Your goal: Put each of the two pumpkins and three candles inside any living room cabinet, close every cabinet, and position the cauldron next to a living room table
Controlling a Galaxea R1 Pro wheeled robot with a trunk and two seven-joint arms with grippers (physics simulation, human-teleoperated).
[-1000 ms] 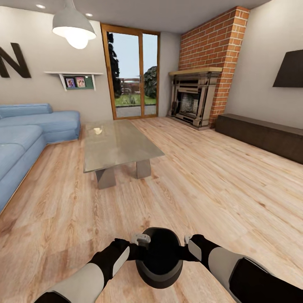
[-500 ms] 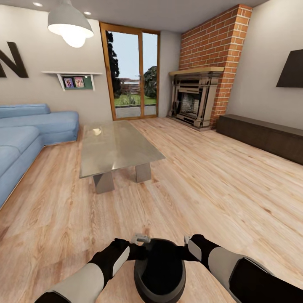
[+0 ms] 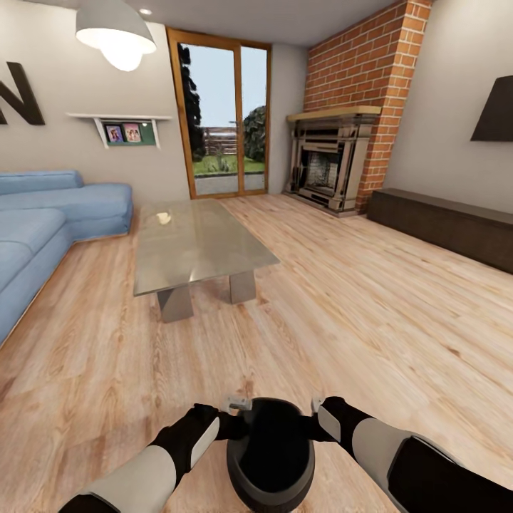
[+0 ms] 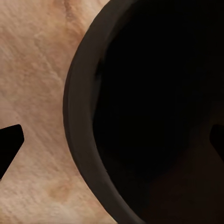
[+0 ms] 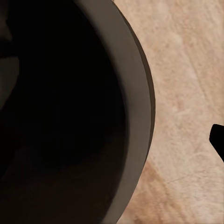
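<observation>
From the head camera, the black cauldron (image 3: 271, 452) sits low in the middle of the view, held up between the two arms above the wooden floor (image 3: 356, 320), its wide mouth facing up. The left gripper (image 3: 239, 422) meets the rim on the robot's left side and the right gripper (image 3: 318, 420) meets it on the opposite side; each pincer appears to be grasping the rim, though the fingertips are small and partly hidden. The coffee table (image 3: 192, 242) with its glossy grey-beige top stands ahead and a little to the left, well apart from the pot. The blue sofa (image 3: 43, 228) lies beyond it on the left, the brick fireplace (image 3: 335, 167) stands against the far wall, and the long dark cabinet (image 3: 442, 224) runs along the right wall with its fronts shut. In the left wrist camera, the cauldron's rim (image 4: 81, 116) curves across pale floor boards, with one dark finger (image 4: 9, 142) outside the wall and another dark shape inside the mouth, so the pincer straddles the rim. In the right wrist camera, the rim (image 5: 140, 93) arcs across the boards likewise, with a dark fingertip (image 5: 218, 137) outside the wall.
</observation>
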